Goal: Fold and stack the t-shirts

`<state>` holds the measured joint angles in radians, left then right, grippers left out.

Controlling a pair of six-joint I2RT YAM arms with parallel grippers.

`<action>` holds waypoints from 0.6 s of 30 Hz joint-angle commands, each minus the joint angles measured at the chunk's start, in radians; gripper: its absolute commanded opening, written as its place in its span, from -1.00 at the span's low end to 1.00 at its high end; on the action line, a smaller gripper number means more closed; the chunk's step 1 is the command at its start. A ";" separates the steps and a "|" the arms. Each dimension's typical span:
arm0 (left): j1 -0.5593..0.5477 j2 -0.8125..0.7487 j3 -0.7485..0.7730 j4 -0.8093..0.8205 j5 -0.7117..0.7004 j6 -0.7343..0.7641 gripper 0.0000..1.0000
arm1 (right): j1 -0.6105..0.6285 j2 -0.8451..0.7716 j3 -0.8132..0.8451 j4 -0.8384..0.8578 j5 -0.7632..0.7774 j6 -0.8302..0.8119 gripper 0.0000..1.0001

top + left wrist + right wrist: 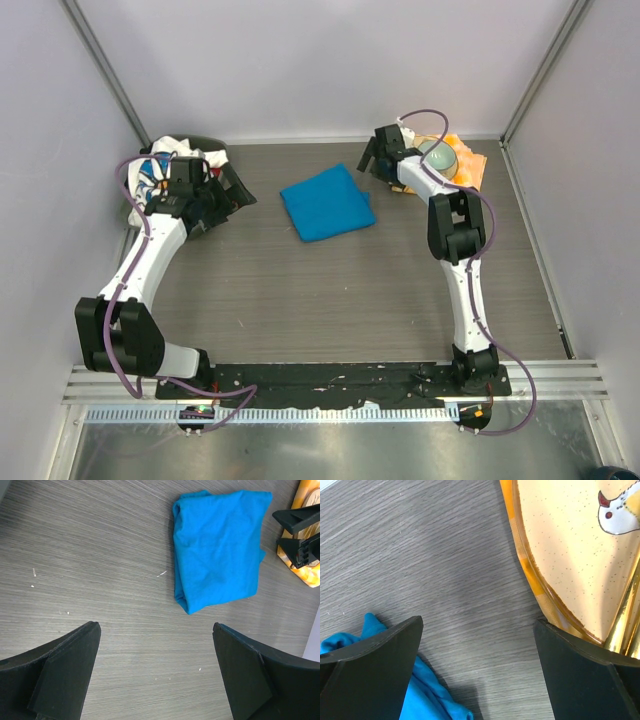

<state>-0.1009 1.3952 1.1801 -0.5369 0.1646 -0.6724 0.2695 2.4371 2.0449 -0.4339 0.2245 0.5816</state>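
— Grey wood-grain tabletop [300, 300]; the shirts?
— Folded bright blue cloth t-shirt [327, 202] lies mid-table; crumpled white t-shirt [168, 150], seemingly printed, far left. Left gripper [155, 672] and right gripper [477, 672] gape wide, empty.

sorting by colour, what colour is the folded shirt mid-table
The folded cloth t-shirt is plain bright blue, clearest in the left wrist view.
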 commanded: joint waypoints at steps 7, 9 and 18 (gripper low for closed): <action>-0.003 -0.015 0.027 0.000 -0.004 0.014 1.00 | -0.105 0.008 -0.028 -0.049 0.056 -0.020 0.99; -0.003 -0.015 0.029 -0.003 -0.007 0.016 0.99 | -0.118 0.008 -0.031 -0.052 0.061 -0.019 0.99; -0.003 -0.012 0.027 -0.008 -0.011 0.020 1.00 | -0.184 0.019 -0.026 -0.068 0.094 -0.022 0.99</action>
<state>-0.1009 1.3952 1.1801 -0.5442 0.1574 -0.6712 0.1440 2.4344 2.0373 -0.4206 0.2340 0.5797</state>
